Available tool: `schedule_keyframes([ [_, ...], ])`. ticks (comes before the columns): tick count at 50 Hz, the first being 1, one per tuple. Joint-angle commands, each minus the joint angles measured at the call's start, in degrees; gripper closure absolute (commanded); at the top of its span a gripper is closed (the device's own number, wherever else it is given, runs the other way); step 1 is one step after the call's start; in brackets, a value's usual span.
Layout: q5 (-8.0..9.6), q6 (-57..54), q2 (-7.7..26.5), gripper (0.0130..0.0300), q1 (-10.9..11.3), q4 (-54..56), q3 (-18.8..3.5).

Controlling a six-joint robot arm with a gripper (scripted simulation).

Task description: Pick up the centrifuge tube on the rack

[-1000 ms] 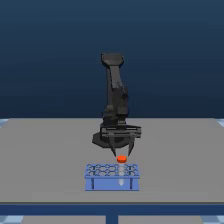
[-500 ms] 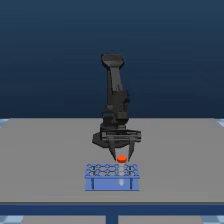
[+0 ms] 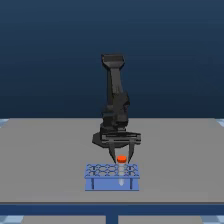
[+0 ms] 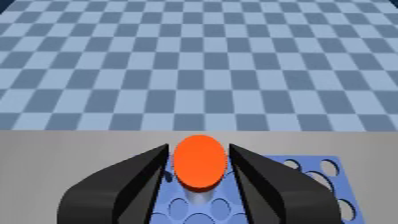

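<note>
The centrifuge tube stands upright in the blue rack, in a hole toward the exterior view's right, its whitish body reaching down through the grid. Only its orange-red cap shows clearly in the wrist view. My gripper hangs straight down over the rack, one dark finger on each side of the cap. In the wrist view the fingers sit on both sides of the cap, but my gripper is still open around the tube. The rack shows beneath with its round holes.
The rack sits on a grey table near its front edge. The arm's base stands just behind the rack. A blue checkered floor lies beyond the table.
The fingers have kept about the same spread around the tube's cap. The tube still stands at the same height in the rack.
</note>
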Motion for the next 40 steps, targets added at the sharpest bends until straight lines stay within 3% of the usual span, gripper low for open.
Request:
schedule_keyframes([
  [1,-0.31,0.3,0.0,0.013,0.0,-0.1,0.0],
  [4,-0.31,0.3,0.0,0.013,0.0,-0.1,0.0],
  [5,-0.31,0.3,0.0,0.03,0.0,-0.1,0.0],
  [29,-0.25,0.2,0.0,0.03,0.0,0.0,0.0],
  [40,0.61,-1.6,-0.7,0.03,0.0,1.8,-0.3],
])
